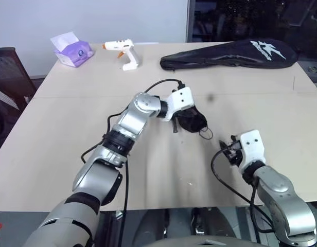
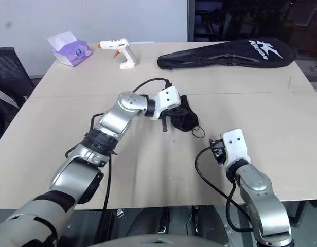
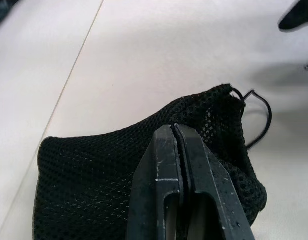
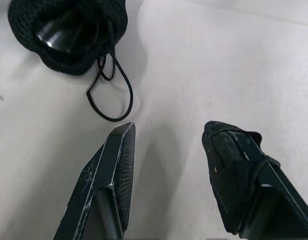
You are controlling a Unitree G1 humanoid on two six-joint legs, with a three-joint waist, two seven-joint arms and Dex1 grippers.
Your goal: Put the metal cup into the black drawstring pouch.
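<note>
While the left arm is reaching across the middle of the frame, its left gripper (image 3: 180, 145) is pinching the black drawstring pouch (image 1: 192, 121) with jaws together; the metal cup (image 4: 61, 31) is sitting inside it. Lower right, the right gripper (image 4: 166, 150) is hovering over the bench (image 1: 71, 123), jaws apart.

Black mesh pouch (image 1: 192, 120), black racket cover (image 1: 230, 54) with white logo, purple tissue pack (image 1: 73, 53)

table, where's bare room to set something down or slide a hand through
The table is bare on the near left beside the left arm, and across the middle right between the pouch and the racket cover. Crowded: the far edge, with tissue pack, glue gun and cover.
</note>
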